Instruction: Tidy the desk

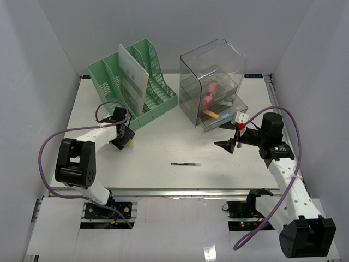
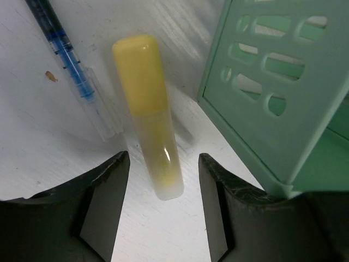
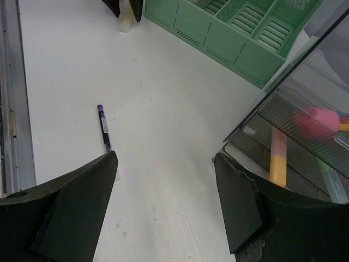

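Note:
The desk [image 1: 163, 136] is a wide white tabletop with a silver rail along its front edge. My left gripper [image 1: 123, 140] is down at the desk beside the green file rack [image 1: 147, 87]. In the left wrist view it [image 2: 162, 158] stands open, with the end of a yellow highlighter [image 2: 146, 103] lying between its fingertips, clear of both. A blue pen [image 2: 71, 60] lies just left of the highlighter. My right gripper [image 1: 229, 144] hovers open and empty in front of the clear drawer box [image 1: 212, 82]; its jaws [image 3: 166, 158] frame bare desk.
A purple pen [image 1: 185, 164] lies near the desk's front middle, also the purple pen [image 3: 103, 128] in the right wrist view. The drawer box [image 3: 305, 125] holds pink and orange highlighters [image 3: 278, 155] in open drawers. A translucent sheet [image 1: 132, 76] stands in the rack.

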`<state>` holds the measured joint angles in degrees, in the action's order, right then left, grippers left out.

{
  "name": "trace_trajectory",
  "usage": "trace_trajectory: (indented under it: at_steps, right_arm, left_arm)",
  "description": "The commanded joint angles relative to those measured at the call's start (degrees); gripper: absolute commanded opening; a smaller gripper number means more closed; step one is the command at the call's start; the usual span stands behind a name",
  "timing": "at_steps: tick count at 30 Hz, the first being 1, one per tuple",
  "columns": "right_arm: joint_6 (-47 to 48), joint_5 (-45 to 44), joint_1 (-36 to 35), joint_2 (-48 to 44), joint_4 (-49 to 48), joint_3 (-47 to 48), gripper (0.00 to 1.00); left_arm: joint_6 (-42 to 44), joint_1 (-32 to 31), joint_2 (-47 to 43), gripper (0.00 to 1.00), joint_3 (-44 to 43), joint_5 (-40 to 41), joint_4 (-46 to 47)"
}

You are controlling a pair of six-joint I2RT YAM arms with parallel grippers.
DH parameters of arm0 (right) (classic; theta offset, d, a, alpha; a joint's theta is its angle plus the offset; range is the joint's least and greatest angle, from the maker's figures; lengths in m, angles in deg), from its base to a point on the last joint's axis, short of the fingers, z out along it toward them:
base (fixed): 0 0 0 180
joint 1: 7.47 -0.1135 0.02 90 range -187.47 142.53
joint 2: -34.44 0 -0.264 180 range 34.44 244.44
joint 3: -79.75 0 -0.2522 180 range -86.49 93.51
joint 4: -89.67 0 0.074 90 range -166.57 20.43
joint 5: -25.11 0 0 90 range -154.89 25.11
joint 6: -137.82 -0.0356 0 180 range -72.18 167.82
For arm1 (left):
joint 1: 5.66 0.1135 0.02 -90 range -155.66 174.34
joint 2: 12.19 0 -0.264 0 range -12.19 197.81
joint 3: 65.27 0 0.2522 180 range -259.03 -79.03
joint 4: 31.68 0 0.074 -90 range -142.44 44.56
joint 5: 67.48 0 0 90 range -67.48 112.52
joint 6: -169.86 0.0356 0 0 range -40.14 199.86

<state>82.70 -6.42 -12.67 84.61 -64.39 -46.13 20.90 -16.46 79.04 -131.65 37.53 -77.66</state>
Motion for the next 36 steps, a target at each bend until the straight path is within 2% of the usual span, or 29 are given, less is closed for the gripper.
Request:
trace_trajectory:
  at_steps: [1,6,18,23,27,29,32,35,36]
  right_arm:
    - [0.0,1.3,0.5,-1.1,-1.4,-0.4,0.78]
    - [0.0,1.7,0.5,-1.1,-1.4,-0.5,0.78]
    - [-0.1,2.1,0.9,-1.6,-1.5,-0.5,0.78]
    - [-0.2,2.2,0.9,-1.7,-1.5,-0.5,0.78]
    - [-0.2,2.2,1.0,-1.9,-1.5,-0.5,0.78]
    - [-0.2,2.1,1.1,-1.8,-1.5,-0.4,0.78]
    - [-0.1,1.6,1.4,-1.8,-1.5,-0.3,0.78]
    - [-0.1,0.9,2.2,-1.9,-1.5,-0.3,0.78]
    - [-0.1,0.3,2.6,-1.9,-1.5,-0.2,0.78]
  left_arm:
    - [-0.2,0.7,0.0,0.62,0.1,1.6,-2.0]
    - [0.2,0.8,-1.4,0.56,2.4,1.7,-1.6]
    - [2.0,0.7,-6.9,0.20,4.8,0.4,-1.8]
    - [6.4,0.6,-15.1,0.02,5.5,-3.0,-1.8]
    - [12.4,0.2,-21.2,0.00,5.2,-9.6,-0.9]
    - [18.9,-0.8,-26.6,0.00,5.9,-17.4,1.6]
    - [23.7,-2.9,-32.0,0.00,8.5,-28.8,8.2]
    - [26.9,-8.8,-33.1,0.00,9.0,-40.6,13.9]
    - [27.4,-10.6,-32.3,0.00,8.3,-41.8,14.7]
